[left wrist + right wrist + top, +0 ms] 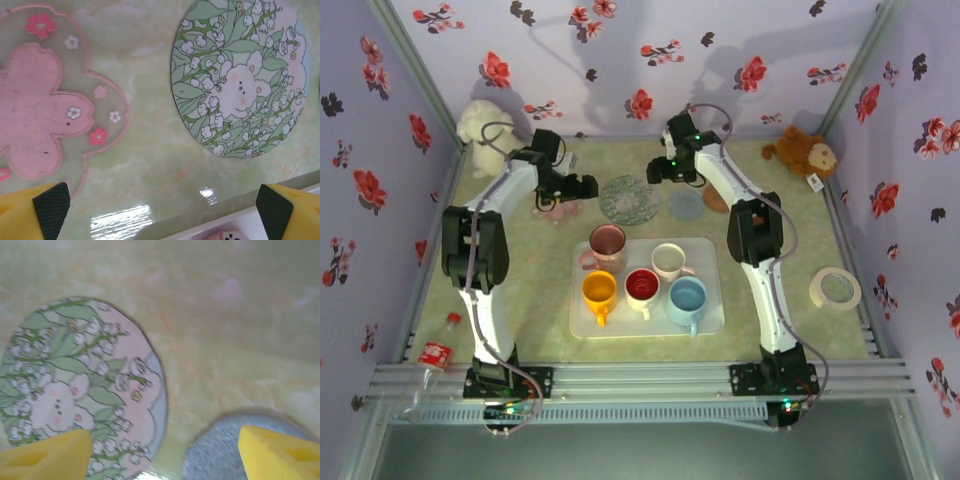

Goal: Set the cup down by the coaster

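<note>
My left jaws stand wide near the pink flower coaster (239, 80); my right jaws, likewise wide, above the grey coaster (225, 455).

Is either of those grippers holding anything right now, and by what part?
Nothing is held. The left gripper and the right gripper both stand open over the coasters, with nothing between their jaws.

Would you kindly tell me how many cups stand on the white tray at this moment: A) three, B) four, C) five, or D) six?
C: the white rectangular tray holds a pink cup, a cream cup, a yellow cup, a red cup and a light blue cup.
</note>
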`<move>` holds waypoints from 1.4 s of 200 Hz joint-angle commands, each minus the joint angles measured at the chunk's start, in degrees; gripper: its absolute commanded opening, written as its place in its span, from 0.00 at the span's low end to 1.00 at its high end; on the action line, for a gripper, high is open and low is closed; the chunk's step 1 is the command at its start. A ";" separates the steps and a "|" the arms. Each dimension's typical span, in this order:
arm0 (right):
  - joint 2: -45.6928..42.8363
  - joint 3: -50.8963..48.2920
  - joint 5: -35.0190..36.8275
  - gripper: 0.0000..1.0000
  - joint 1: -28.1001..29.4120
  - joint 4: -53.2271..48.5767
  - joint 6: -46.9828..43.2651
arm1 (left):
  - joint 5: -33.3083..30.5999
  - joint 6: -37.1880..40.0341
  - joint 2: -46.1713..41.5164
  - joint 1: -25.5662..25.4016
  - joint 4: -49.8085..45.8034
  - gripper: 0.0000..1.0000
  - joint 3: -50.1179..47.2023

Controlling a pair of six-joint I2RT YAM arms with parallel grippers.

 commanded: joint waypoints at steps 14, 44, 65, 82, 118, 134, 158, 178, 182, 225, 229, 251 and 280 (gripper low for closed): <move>6.34 6.16 -4.60 0.81 1.48 0.10 -1.38 | -1.56 -1.46 -3.54 1.84 0.34 0.99 -1.90; 9.60 10.12 -3.50 0.83 2.52 -1.27 -1.22 | -1.62 -1.35 -3.82 1.88 0.33 0.99 -2.72; 10.51 10.02 -0.43 0.83 3.11 -2.24 -1.34 | -1.71 -1.45 -3.74 1.98 0.51 0.99 -3.13; 11.09 9.71 4.13 0.85 3.67 -3.35 -2.14 | -1.65 -1.41 -3.66 1.96 0.58 0.99 -3.28; 12.13 9.09 9.00 0.86 4.83 -4.89 -3.93 | -1.67 -1.11 -3.56 1.97 0.41 0.99 -3.42; 12.65 9.11 5.58 0.86 5.08 -5.36 -3.93 | -1.67 -1.13 -3.47 2.05 0.32 0.99 -3.32; 12.62 8.87 -1.44 0.86 5.20 -6.95 -3.63 | -1.63 -1.07 -3.39 2.05 0.28 0.99 -3.32; 11.91 7.86 -5.83 0.85 5.19 -7.61 -3.32 | -1.70 -1.10 -3.30 2.05 0.36 0.99 -3.35; 11.68 7.61 -6.37 0.85 5.19 -7.63 -3.28 | -1.63 -1.13 -3.25 2.05 0.32 0.99 -3.35; 9.86 5.46 -11.34 0.85 5.19 -7.46 -1.12 | -1.53 -1.06 -3.03 2.10 0.49 0.99 -3.36; 9.86 5.42 -11.84 0.85 5.25 -7.37 -0.64 | -1.45 -1.06 -3.03 2.06 0.50 0.99 -3.35; 9.86 5.42 -13.58 0.85 5.49 -6.44 1.06 | -1.45 -1.05 -3.03 2.06 0.51 0.99 -3.46; 10.08 5.44 -14.73 0.85 5.93 -5.02 2.81 | -1.41 -0.92 -2.84 2.23 0.58 0.99 -3.62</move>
